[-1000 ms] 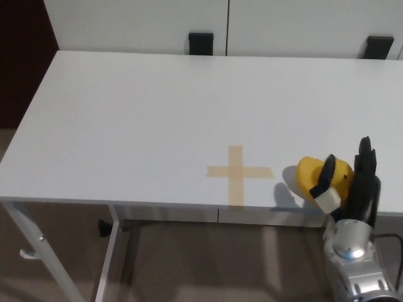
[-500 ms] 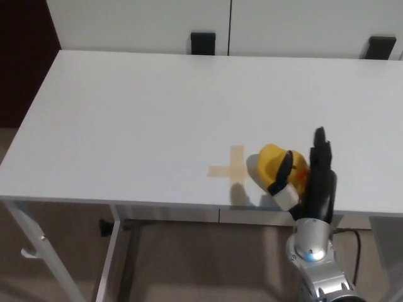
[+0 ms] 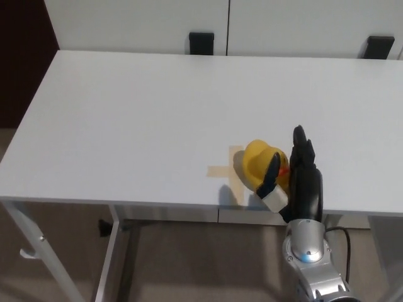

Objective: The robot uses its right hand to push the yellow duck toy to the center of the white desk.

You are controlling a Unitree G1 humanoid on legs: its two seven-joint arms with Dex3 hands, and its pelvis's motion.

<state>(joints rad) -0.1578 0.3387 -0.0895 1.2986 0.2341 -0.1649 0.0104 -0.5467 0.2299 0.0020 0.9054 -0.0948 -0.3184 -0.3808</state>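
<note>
2 black brackets (image 3: 201, 43) sit behind the far edge of the white desk (image 3: 138, 119), well apart from everything else. A tan tape cross (image 3: 221, 171) marks the desk near its front edge. The right hand (image 3: 296, 179) rises from below, fingers (image 3: 301, 151) pointing away and spread, thumb against the yellow duck toy (image 3: 261, 167); it grips nothing. The duck covers the cross's right arm; its beak points right, toward the hand.
</note>
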